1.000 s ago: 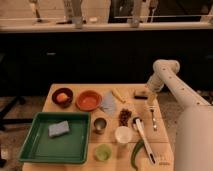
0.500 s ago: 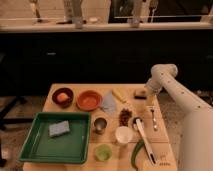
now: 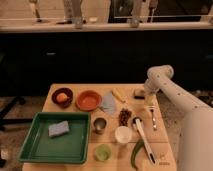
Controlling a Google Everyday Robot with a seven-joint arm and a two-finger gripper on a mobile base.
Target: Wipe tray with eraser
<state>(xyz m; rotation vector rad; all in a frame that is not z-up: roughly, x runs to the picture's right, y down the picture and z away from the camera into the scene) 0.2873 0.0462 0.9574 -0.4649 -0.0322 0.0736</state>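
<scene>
Camera view: gripper [image 3: 146,95] hangs just right of the eraser [image 3: 138,93], far side of the worktop [image 3: 164,142]; tray [image 3: 75,143] sits well off front-left. Can't tell if it's clenched.

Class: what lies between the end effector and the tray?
Camera view: from the end effector by the eraser, a dark pile and metal cup precede the tray.

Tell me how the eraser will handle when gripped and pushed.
The eraser is a small squat block lying flat, so probably light, stiff and unlikely to roll. The tool hangs close beside it, back right on the table. Across the smooth-looking tray it should slide readily.
</scene>
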